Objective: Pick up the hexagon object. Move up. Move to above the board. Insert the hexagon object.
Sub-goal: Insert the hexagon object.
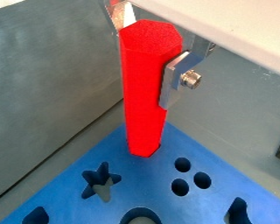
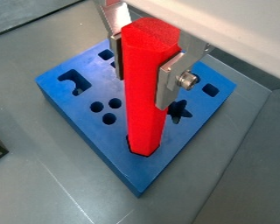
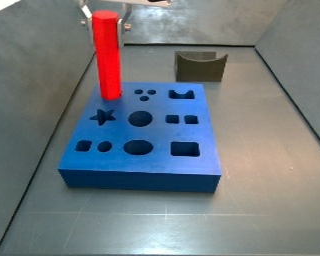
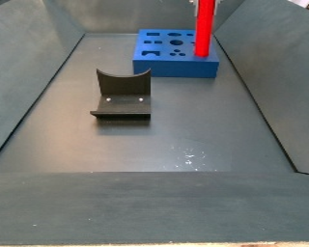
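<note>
The hexagon object (image 1: pixel 143 96) is a tall bright red peg, held upright between my gripper's silver fingers in both wrist views. My gripper (image 1: pixel 146 61) is shut on its upper part; it also shows in a wrist view (image 2: pixel 143 68). The board (image 2: pixel 101 87) is a thick blue slab with a star, circles and square holes. In a side view the peg (image 3: pixel 108 55) stands over the board's (image 3: pixel 156 135) far left corner, its lower end at the top face. The hole under it is hidden. The peg (image 4: pixel 205 24) and board (image 4: pixel 164 53) show in both side views.
The fixture (image 3: pixel 199 66), a dark block with a curved notch, stands on the grey floor beyond the board, also seen in a side view (image 4: pixel 121 95). Grey walls slope up round the floor (image 4: pixel 183 145).
</note>
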